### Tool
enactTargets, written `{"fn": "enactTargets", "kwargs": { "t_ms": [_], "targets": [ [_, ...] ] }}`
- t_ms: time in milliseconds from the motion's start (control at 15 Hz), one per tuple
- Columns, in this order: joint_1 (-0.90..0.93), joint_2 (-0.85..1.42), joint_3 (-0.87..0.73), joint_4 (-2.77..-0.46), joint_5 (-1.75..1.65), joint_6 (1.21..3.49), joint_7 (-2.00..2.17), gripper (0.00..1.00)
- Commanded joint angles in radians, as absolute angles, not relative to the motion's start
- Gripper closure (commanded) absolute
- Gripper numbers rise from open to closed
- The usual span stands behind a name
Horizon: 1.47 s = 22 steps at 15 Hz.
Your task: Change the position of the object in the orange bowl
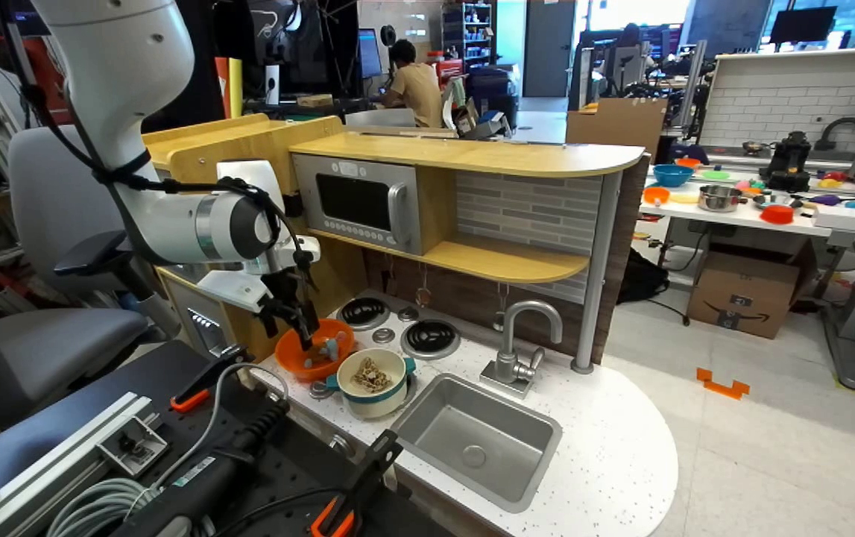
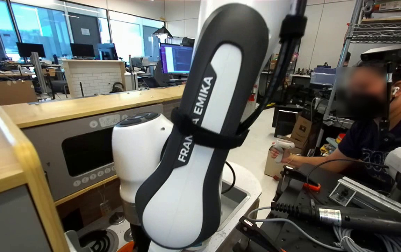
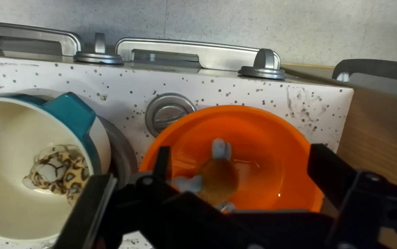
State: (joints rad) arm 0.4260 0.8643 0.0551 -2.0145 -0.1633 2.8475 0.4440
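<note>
Wrist view: my gripper (image 3: 241,159) is spread wide, holding nothing, over the orange bowl (image 3: 264,145) at lower centre. The toy (image 3: 219,180) lies inside it, nearer the frame-left finger (image 3: 163,160), which would probably touch first and shove it; the frame-right finger (image 3: 323,169) could catch the bowl. In an exterior view, my arm (image 1: 162,224) arches from upper left, fingers pointing downward.

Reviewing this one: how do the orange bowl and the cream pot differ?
The orange bowl shows no handles; the cream pot has teal handles. The orange bowl is shallow with flaring sides, while the cream pot is deeper with steeper walls. The orange bowl holds a brown-and-grey toy; the cream pot holds a spotted toy. Both are round and open-topped.
</note>
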Motion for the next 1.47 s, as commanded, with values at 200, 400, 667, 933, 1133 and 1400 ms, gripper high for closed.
{"fn": "enactTargets", "kwargs": {
  "t_ms": [200, 400, 667, 933, 1133, 1400],
  "targets": [
    [0.439, 1.038, 0.062, -1.781, -0.09, 2.796, 0.352, 0.0],
    [0.433, 1.08, 0.07, -1.719, -0.074, 2.771, 0.334, 0.0],
    [0.426, 1.122, 0.076, -1.654, -0.061, 2.73, 0.32, 0.0],
    [0.424, 1.149, 0.076, -1.611, -0.054, 2.692, 0.315, 0.0],
    [0.425, 1.166, 0.074, -1.585, -0.054, 2.664, 0.317, 0.26],
    [0.436, 1.175, 0.064, -1.57, -0.062, 2.65, 0.325, 0.58]
  ]
}}
